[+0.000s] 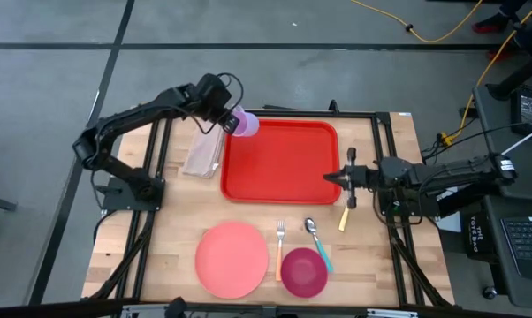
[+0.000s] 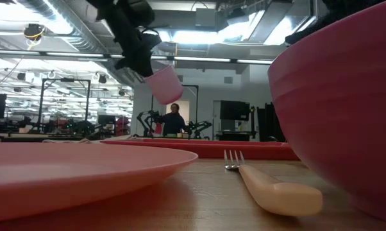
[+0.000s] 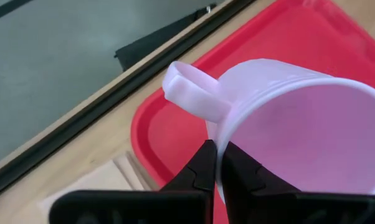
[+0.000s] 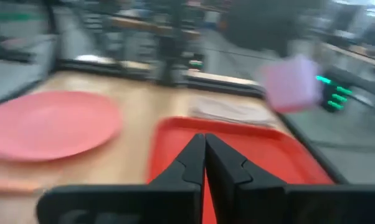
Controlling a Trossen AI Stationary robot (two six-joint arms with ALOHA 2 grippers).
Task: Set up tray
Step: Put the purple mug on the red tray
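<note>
Tray (image 1: 279, 163) at surface centre, stiff, light, probably slick, best pinched at its low rim; left tool (image 1: 231, 119) at its 10 o'clock corner pinching cup (image 1: 246, 124) wall; right tool (image 1: 330, 177) at 3 o'clock rim, pressed together, empty.

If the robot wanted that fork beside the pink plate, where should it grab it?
Probably the fork by its long handle, from straight above, gripper closing across it. It lies flat between the plate and the bowl, so the sides are crowded.
</note>
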